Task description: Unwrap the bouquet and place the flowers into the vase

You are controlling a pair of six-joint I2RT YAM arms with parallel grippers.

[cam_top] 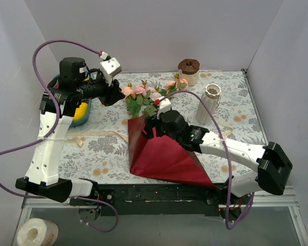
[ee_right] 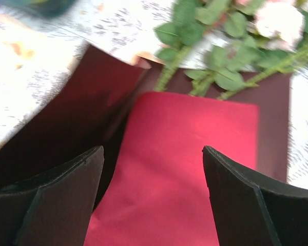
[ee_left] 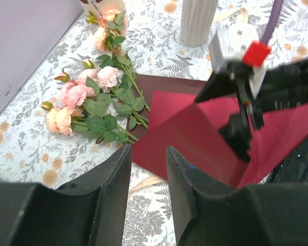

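Observation:
The bouquet lies unwrapped: its dark red paper (cam_top: 164, 151) is spread on the table with one side raised, and the flowers (cam_top: 143, 96), pink and peach roses with green leaves, lie past its far edge with their stems reaching onto it. The white ribbed vase (cam_top: 208, 105) stands upright to the right of them. My left gripper (cam_top: 115, 98) hangs above the table left of the flowers (ee_left: 87, 95), open by a narrow gap (ee_left: 149, 148) with nothing in it. Low over the paper (ee_right: 190, 154), near its far left corner, my right gripper (cam_top: 148, 129) is wide open (ee_right: 153, 149) and empty.
A cream jar with a brown top (cam_top: 189, 70) stands at the back. The beige ribbon (cam_top: 100, 136) lies loose left of the paper. A blue bowl holding something yellow (cam_top: 82, 114) sits at the left wall. Grey walls close in the floral tablecloth (cam_top: 236, 102).

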